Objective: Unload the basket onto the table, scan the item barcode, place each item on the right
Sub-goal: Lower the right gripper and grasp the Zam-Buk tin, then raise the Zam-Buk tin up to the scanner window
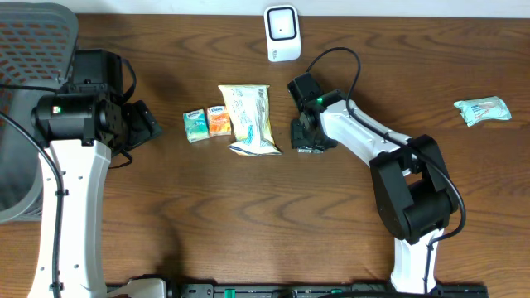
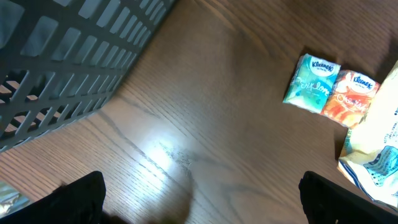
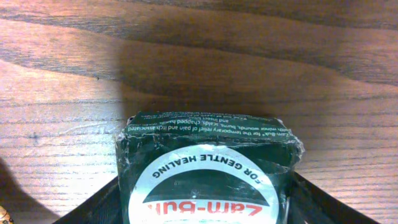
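i reckon the task is barely begun. the green box [image 3: 205, 155], labelled zam-buk, lies flat on the table [image 1: 248, 215], just right of the snack bag [image 1: 248, 120] and well apart from the white scanner [image 1: 281, 33] at the far edge. my right end effector [image 1: 308, 137] is down over the box with a finger on each side. the jaws stand at a middling width against its sides, but i cannot tell whether they actually grip it. the box is not lifted. my left end effector [image 2: 202, 202] is wide and holds nothing, hovering over bare wood beside the basket [image 2: 56, 56].

nothing has been presented to the scanner. what is left, as i judge it: secure the box, lift it, carry it to the scanner and turn its barcode toward the window. i see no barcode in any view, so finding that face is also pending.

my count:
- one green box
- one scanner
- one snack bag
- two tissue packs, teal [image 1: 195, 126] and orange [image 1: 219, 122], touching side by side
- one pale packet [image 1: 483, 109] far right
- one basket
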Tool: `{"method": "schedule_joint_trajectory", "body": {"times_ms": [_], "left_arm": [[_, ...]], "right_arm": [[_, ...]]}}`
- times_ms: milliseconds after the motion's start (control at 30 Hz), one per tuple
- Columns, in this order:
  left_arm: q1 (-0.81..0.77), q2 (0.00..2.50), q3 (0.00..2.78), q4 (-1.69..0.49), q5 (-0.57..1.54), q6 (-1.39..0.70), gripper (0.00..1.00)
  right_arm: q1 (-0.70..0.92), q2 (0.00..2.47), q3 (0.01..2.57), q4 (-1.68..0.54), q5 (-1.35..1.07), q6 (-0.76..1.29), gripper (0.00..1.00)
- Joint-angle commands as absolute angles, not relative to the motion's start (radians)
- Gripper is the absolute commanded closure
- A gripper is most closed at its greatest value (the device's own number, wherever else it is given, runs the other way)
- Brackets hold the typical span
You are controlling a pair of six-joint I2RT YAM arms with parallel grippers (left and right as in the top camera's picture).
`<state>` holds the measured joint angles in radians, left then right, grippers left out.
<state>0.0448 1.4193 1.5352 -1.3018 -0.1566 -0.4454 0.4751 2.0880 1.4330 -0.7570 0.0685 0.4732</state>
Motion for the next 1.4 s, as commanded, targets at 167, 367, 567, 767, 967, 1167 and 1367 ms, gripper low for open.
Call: {"method": "schedule_joint_trajectory", "body": {"times_ms": [167,367,567,767,967,1167,1367], "left_arm": [[0.049,1.424,1.536,-1.305,-0.166,-0.455,0.02],[0.049,1.424,1.536,-1.305,-0.166,-0.455,0.02],[0.049,1.424,1.536,-1.305,-0.166,-0.455,0.02],[0.049,1.424,1.536,-1.305,-0.166,-0.455,0.02],[0.049,1.424,1.536,-1.305,-0.166,-0.455,0.03],[0.049,1.424,1.536,-1.305,-0.166,-0.454,0.02],[0.049,1.424,1.536,-1.305,-0.166,-0.455,0.02]], "right_arm": [[0.456,2.138,1.454,-0.796,0.007,0.462,0.46],[0.455,2.138,1.534,-0.848,-0.014,0.450,0.44],[0.450,2.138,1.617,-0.853,-0.014,0.403,0.46],[0.450,2.138,1.709,-0.856,-0.014,0.387,0.46],[0.438,2.138,1.805,-0.849,-0.015,0.376,0.53],[0.430,2.138,1.868,-0.812,-0.019,0.357,0.54],[0.413,2.138,1.912,-0.711,-0.060,0.343,0.55]]}}
